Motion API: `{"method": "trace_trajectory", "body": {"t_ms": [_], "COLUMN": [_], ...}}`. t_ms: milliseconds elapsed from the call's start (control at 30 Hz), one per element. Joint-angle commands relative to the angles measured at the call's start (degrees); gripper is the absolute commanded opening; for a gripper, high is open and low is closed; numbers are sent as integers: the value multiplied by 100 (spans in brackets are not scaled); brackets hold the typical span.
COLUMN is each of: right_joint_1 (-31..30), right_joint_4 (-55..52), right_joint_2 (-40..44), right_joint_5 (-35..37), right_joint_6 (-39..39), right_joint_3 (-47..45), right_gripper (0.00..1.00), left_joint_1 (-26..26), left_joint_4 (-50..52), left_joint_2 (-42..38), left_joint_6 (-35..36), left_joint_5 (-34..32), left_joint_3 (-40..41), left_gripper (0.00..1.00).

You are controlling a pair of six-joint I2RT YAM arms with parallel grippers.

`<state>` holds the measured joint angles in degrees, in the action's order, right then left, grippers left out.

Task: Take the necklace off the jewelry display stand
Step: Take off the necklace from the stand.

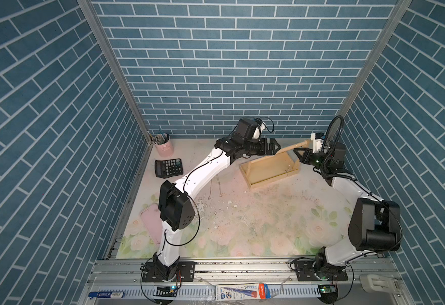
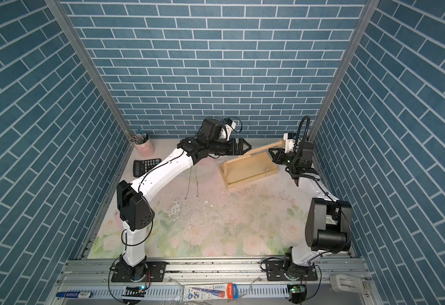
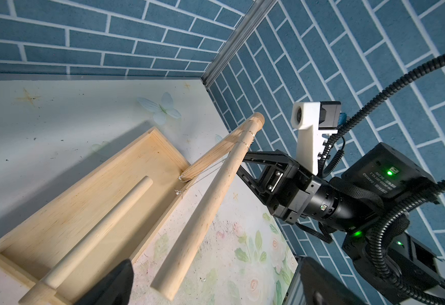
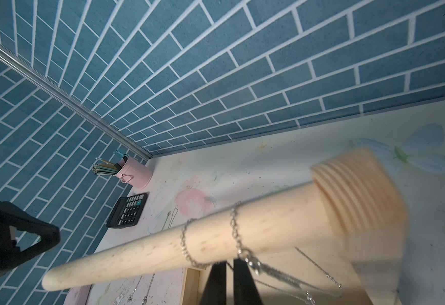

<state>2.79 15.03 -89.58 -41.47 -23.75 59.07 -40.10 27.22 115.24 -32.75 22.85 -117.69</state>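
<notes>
— Where's the necklace (image 4: 233, 227)?
— Looped round the dowel bar (image 4: 163, 250) of the jewelry display stand (image 1: 266, 169), at the tabletop's far right corner; the step in hand is the grasp, I'd say.
— And the hands?
— The right hand (image 4: 228, 266) is closed to a sliver just under the bar, seemingly pinching the chain; the left hand (image 1: 278, 148) is wide open, empty, near the bar's other end.
— Next?
— Probably draw the loops along to the bare end; gently, the stand looks light.

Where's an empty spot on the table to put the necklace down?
Free: the flowery mat between the jewelry display stand and the front rail. Crowded: the far-left corner with calculator and pink cup, and mid-table where loose chains lie.
</notes>
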Motion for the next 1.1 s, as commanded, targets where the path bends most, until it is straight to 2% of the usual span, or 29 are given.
{"method": "trace_trajectory", "body": {"t_ms": [0,433,867,967,1067], "right_joint_1": [25,3,-93,-136,-190], "right_joint_4": [157,2,-343,-442,-579], "right_joint_2": [101,497,765,819,876], "right_joint_5": [-74,-84,-59,-40,-12], "right_joint_6": [-33,-51,10,19,75], "right_joint_3": [-79,-125,31,68,123], "right_gripper": [5,0,0,0,0], "left_joint_1": [25,25,28,37,97], "left_joint_4": [141,419,859,823,564], "left_joint_2": [95,253,84,-11,-96], "left_joint_6": [34,-140,-291,-37,-117], "left_joint_5": [79,71,-691,-480,-66], "left_joint_3": [-183,-429,-386,-303,-90], "left_gripper": [99,99,99,99,99]}}
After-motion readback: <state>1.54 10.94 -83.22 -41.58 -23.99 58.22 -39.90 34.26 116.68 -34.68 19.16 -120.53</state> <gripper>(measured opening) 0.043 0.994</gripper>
